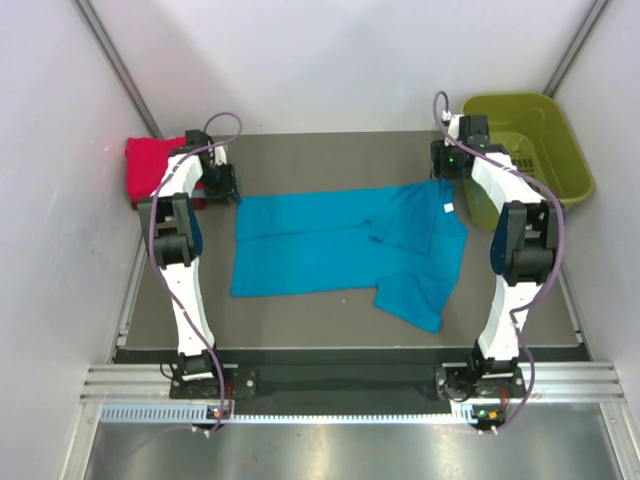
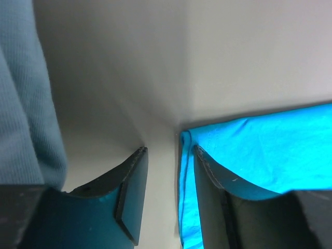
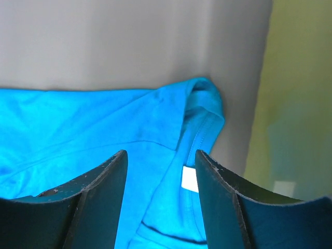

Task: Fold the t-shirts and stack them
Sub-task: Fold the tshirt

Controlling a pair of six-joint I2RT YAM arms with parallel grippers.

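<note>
The teal shirt [image 1: 330, 245] lies spread across the middle of the table [image 1: 330, 155], with one sleeve trailing toward the lower right. Its left hem ends just beside the left gripper [image 1: 222, 185], whose fingers stand apart. In the left wrist view the hem's corner sits in the gap against the right-hand finger [image 2: 215, 202], not pinched. The right gripper [image 1: 447, 172], also released, hangs over the collar and white label [image 3: 189, 179] at the shirt's upper right edge. A folded red shirt [image 1: 150, 165] sits at the upper left, and grey-blue cloth [image 2: 21, 104] shows beside the left gripper. A green basket [image 1: 530, 140] stands at the upper right. Bare table runs above and below the teal shirt.
</note>
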